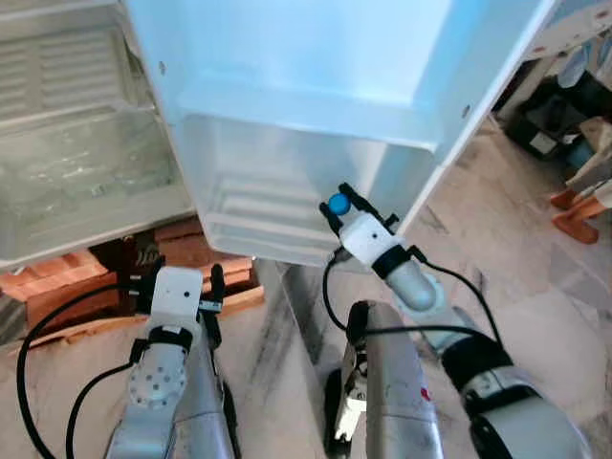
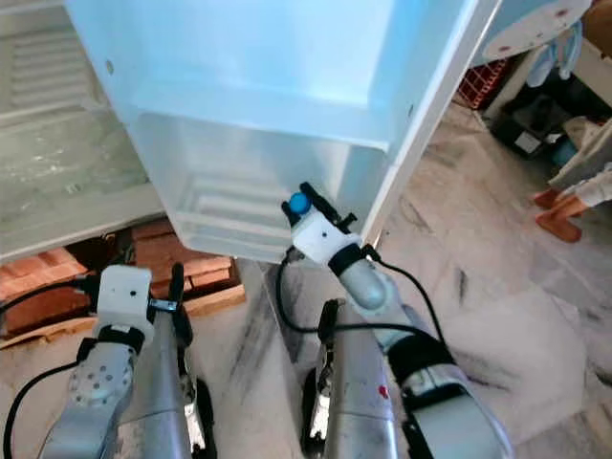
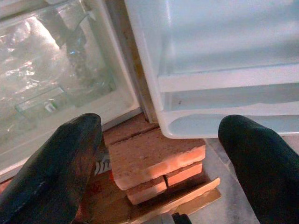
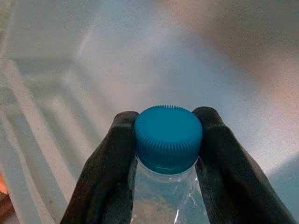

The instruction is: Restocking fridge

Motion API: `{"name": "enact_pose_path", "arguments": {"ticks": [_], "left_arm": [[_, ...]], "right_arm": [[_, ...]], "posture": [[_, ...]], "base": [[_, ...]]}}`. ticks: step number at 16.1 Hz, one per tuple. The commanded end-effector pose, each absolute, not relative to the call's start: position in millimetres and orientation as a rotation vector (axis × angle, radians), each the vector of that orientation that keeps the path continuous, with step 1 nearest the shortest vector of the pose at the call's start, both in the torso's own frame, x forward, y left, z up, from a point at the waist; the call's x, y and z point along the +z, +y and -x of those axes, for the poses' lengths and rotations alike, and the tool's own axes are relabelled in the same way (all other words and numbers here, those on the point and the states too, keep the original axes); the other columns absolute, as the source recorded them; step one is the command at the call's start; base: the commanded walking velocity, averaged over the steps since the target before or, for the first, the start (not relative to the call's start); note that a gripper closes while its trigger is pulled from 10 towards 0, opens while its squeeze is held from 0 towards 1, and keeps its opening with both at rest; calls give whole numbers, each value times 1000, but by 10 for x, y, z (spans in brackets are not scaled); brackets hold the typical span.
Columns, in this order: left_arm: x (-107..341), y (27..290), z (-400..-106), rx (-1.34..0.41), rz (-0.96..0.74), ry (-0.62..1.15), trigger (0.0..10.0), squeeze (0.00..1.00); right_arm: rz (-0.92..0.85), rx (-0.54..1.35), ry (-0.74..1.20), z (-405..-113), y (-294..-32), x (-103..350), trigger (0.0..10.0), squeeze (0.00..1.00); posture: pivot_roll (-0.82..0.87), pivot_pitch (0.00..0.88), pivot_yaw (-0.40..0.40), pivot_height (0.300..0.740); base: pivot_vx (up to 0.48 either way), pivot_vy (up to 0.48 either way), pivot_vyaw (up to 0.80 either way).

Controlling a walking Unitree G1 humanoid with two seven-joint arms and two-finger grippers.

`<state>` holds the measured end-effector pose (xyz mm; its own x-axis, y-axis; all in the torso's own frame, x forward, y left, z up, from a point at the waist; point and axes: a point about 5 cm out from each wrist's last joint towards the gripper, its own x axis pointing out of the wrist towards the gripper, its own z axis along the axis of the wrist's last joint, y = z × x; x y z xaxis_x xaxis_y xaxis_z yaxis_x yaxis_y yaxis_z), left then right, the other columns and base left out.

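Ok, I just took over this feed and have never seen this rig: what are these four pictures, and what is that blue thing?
The two wide pictures come from a camera pair on the robot's head, looking down over its silver arms at an open fridge door. The other two come from cameras on each wrist. The right claw is shut on a clear bottle just under its blue cap, holding it at the lowest door shelf. The left claw is open, holding nothing, low near the bricks under the fridge. To the left is the fridge's clear drawer. The floor is pale marble.
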<state>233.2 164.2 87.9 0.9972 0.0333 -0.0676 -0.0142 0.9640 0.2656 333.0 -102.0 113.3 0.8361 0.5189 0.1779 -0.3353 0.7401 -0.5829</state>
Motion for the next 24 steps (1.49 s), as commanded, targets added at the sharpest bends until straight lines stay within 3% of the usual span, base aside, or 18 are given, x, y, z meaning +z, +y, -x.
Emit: {"name": "enact_pose_path", "arguments": {"ticks": [1,3,5,10,11,12,17,24], "left_arm": [[838,1637,-2303,11,-266,91,10000,0],[837,1638,-2305,11,-267,91,10000,0],[835,1636,-2306,5,-269,94,10000,0],[830,1614,-2325,-5,-268,96,10000,0],[830,1613,-2324,-5,-267,95,10000,0],[829,1609,-2325,-5,-266,96,10000,0],[811,1603,-2335,-5,-263,99,10000,0],[823,1622,-2389,3,-266,83,10000,0]], "right_arm": [[535,369,-158,-3316,-1279,854,10000,0],[495,285,-89,-3327,-1394,779,10000,0],[461,110,4,-3350,-1690,706,10000,0],[500,39,60,-3360,-1882,683,10000,0],[490,52,51,-3366,-1862,695,10000,635],[487,65,31,-3380,-1825,720,10000,1000],[476,178,-95,-3448,-1614,910,10000,1000],[332,234,-260,-3412,-1576,1188,10000,1000]], "posture": [[175,207,-59,476],[174,207,-59,476],[172,211,-53,476],[168,209,-51,476],[167,208,-54,476],[167,208,-56,476],[166,195,-59,476],[158,168,-57,476]], "base": [[0,0,0],[0,0,0],[0,0,0],[0,0,0],[0,0,0],[0,0,0],[0,0,0],[0,0,0]]}}
